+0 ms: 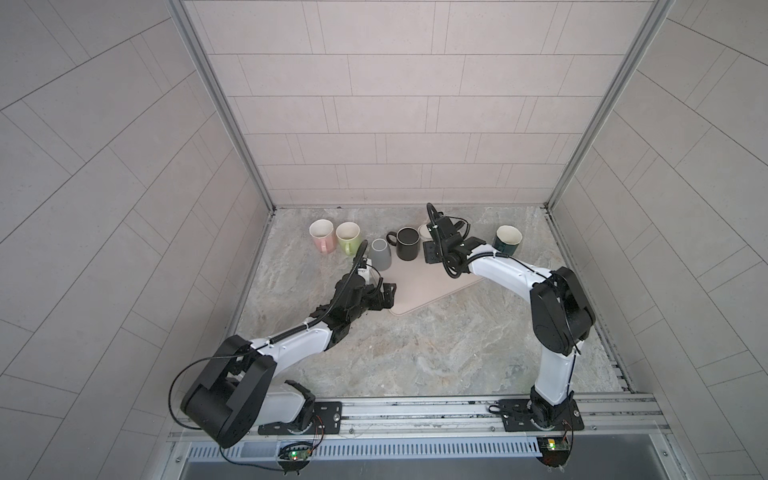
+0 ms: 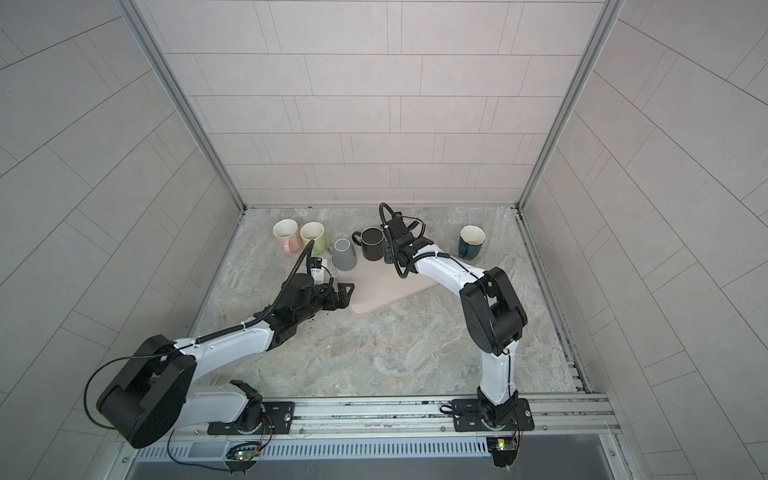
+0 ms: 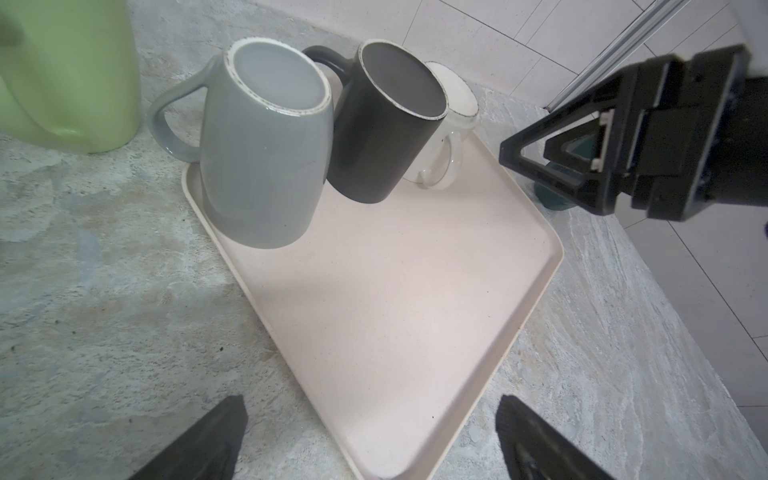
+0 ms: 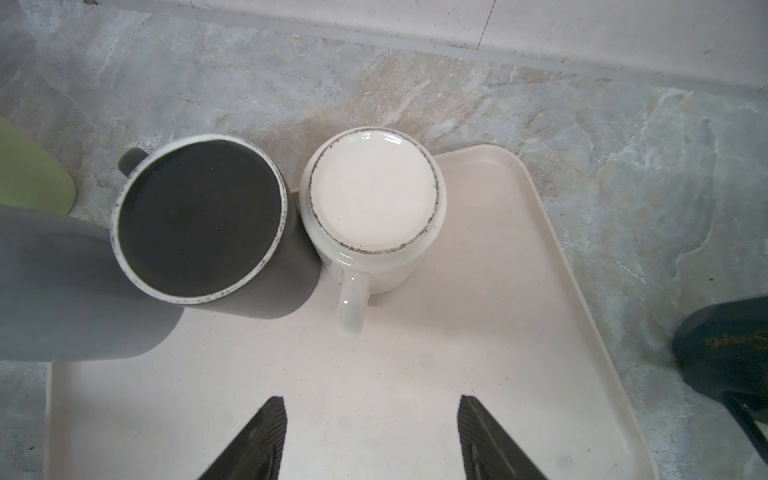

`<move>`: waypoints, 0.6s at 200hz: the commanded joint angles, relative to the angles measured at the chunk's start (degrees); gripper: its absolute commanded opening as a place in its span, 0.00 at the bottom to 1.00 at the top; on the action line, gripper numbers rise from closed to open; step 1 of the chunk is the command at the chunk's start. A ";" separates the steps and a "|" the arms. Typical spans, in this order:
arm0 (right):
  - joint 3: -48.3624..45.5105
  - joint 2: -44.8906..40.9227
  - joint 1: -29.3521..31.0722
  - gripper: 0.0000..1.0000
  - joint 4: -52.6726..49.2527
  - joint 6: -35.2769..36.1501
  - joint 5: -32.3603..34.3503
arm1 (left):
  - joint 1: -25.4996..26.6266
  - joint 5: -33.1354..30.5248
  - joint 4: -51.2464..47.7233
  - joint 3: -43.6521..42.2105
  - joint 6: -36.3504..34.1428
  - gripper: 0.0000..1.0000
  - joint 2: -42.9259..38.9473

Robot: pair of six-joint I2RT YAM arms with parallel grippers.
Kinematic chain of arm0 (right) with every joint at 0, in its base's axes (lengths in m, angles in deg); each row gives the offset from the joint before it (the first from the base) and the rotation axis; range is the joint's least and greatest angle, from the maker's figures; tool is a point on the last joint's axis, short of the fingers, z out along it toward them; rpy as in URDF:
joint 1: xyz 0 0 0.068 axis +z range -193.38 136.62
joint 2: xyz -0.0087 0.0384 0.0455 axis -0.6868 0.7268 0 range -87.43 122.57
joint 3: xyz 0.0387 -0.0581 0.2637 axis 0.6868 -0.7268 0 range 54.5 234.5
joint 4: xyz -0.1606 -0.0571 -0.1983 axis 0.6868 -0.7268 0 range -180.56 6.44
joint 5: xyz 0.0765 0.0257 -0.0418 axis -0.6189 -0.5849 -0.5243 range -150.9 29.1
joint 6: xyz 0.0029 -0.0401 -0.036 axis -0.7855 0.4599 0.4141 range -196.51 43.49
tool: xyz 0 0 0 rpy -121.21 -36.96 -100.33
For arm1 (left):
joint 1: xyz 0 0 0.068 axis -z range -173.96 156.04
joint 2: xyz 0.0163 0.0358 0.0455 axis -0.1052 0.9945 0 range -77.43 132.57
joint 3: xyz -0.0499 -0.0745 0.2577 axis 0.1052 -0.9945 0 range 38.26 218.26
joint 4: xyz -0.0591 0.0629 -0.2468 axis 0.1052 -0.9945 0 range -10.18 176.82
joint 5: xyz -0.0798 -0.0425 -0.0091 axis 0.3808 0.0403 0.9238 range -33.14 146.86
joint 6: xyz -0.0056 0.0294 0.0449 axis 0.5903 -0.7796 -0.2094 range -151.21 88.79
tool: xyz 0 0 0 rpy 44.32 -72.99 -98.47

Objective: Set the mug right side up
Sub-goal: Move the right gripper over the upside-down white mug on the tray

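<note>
Three mugs stand base up at the far end of a pale pink tray: a grey mug, a black mug and a white mug. The white mug's handle points toward my right gripper. That gripper hovers over the tray just in front of the white mug, open, with nothing between its fingers. In a top view the white mug is mostly hidden behind that gripper. My left gripper is open wide over the tray's near corner, a short way from the grey mug, and holds nothing.
Off the tray on the stone counter, a pink mug and a green mug stand upright at the back left. A dark teal mug stands upright at the back right. Tiled walls close in the back and both sides.
</note>
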 commanded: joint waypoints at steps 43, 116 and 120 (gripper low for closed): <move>13.07 8.90 -0.75 0.60 -9.84 -2.39 -0.06 | -0.26 0.04 1.76 -0.91 -0.21 1.00 -1.17; 17.57 14.34 -1.92 0.55 -12.66 -3.81 -0.78 | -0.26 0.79 1.65 -0.82 0.07 1.00 -1.41; 17.81 14.62 -1.97 0.53 -12.66 -3.84 -0.99 | -0.23 0.77 1.70 -0.75 0.11 1.00 -1.50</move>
